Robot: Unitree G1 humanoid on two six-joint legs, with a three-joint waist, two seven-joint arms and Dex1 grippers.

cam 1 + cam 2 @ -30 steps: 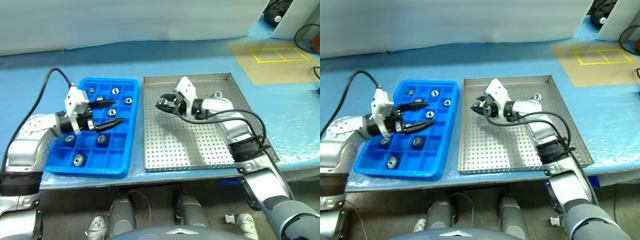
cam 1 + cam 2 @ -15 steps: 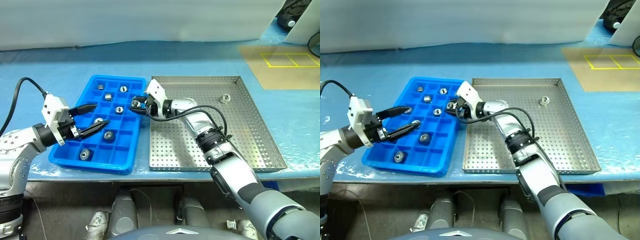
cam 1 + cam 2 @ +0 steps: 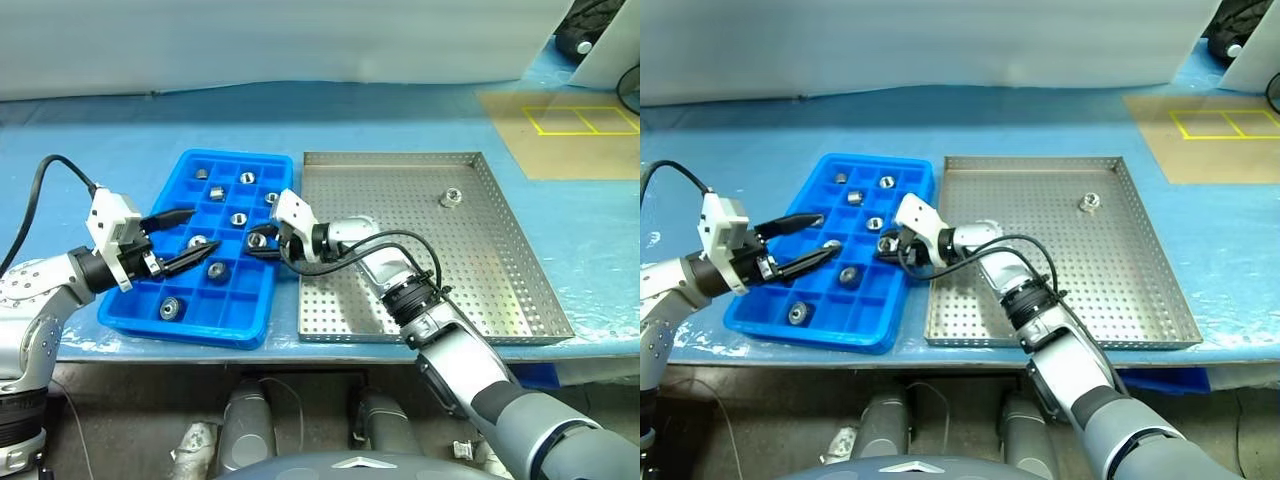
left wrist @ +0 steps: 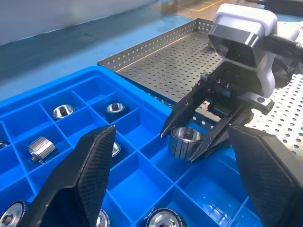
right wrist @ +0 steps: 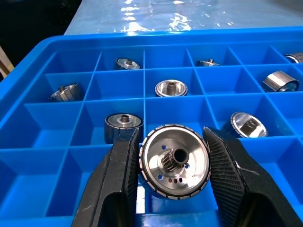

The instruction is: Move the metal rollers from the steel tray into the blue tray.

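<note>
Bright, even overhead light fills the workbench scene, leaving only soft, short shadows under the arms. White glare streaks the pale blue table covering (image 5: 156, 12) at the top of the right wrist view, and the held metal roller (image 5: 174, 161) gleams sharply. In the left wrist view the near black fingers (image 4: 78, 182) at the lower edge sit large and slightly soft.

Silver arms, black ribbed tools (image 3: 262, 243)
</note>
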